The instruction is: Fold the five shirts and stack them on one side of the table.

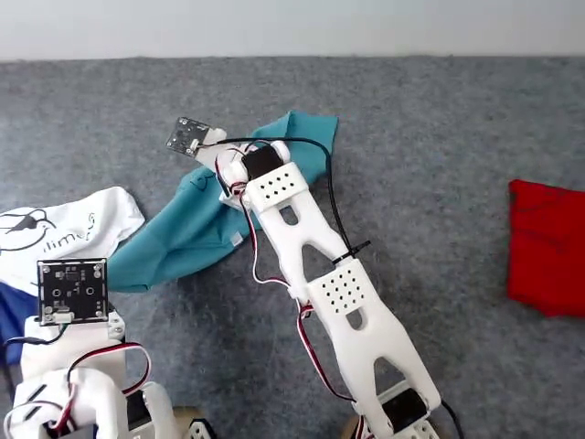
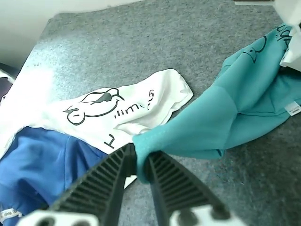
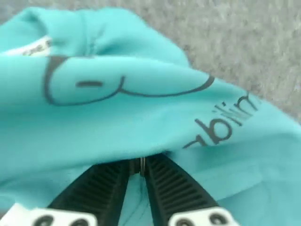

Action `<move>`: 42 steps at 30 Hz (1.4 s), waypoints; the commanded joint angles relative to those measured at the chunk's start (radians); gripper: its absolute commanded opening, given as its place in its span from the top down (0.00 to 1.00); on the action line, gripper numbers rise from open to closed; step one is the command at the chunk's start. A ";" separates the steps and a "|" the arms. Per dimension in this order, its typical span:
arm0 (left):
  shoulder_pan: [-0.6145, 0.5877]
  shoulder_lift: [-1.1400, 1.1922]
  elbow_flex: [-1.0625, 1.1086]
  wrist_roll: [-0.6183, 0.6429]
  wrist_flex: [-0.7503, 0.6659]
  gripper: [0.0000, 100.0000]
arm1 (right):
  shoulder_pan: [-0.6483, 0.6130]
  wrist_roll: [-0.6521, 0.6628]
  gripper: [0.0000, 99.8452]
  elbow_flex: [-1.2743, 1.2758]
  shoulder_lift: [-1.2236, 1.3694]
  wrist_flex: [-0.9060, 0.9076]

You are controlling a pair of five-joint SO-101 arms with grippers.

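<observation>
Left wrist view, left hand [image 2: 140, 159] clenched on teal shirt [image 2: 225, 113] corner, right hand [image 3: 141, 165] pinching its fabric

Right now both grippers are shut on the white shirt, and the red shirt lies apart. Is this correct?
Not the white shirt: both are shut on the teal shirt. The left wrist view shows the left gripper pinching it, the right wrist view the right gripper. The red shirt does lie apart.

Your teal shirt [image 1: 183, 233] lies crumpled mid-table; beside it a white printed shirt [image 1: 73, 229] overlaps a blue shirt [image 1: 9, 320]; the red shirt [image 1: 547, 247], seemingly folded, sits well apart.
</observation>
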 commanded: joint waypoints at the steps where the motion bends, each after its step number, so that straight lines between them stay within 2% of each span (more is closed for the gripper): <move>1: -0.003 -0.003 -0.002 -0.008 -0.008 0.99 | -0.005 -0.006 0.99 -0.112 -0.025 0.114; 6: -0.003 -0.003 -0.002 -0.008 -0.008 0.99 | -0.008 -0.011 0.99 -0.252 -0.025 0.252; 10: -0.003 -0.003 -0.002 -0.008 -0.008 0.99 | -0.012 -0.014 0.99 -0.235 -0.079 0.349; 13: -0.003 -0.003 -0.002 -0.008 -0.008 0.99 | 0.007 -0.040 0.97 -0.187 -0.140 0.348; 19: -0.003 -0.003 -0.002 -0.008 -0.008 0.99 | 0.015 -0.048 0.82 0.132 -0.312 0.346; 26: -0.003 -0.002 -0.001 -0.008 -0.008 0.99 | 0.013 -0.017 0.81 0.471 -0.484 0.340; 32: -0.003 0.002 -0.001 -0.008 -0.008 0.99 | 0.012 0.015 0.72 0.482 -0.430 0.300; 42: -0.003 0.002 -0.001 -0.008 -0.008 0.99 | 0.001 0.020 0.72 0.482 -0.343 0.188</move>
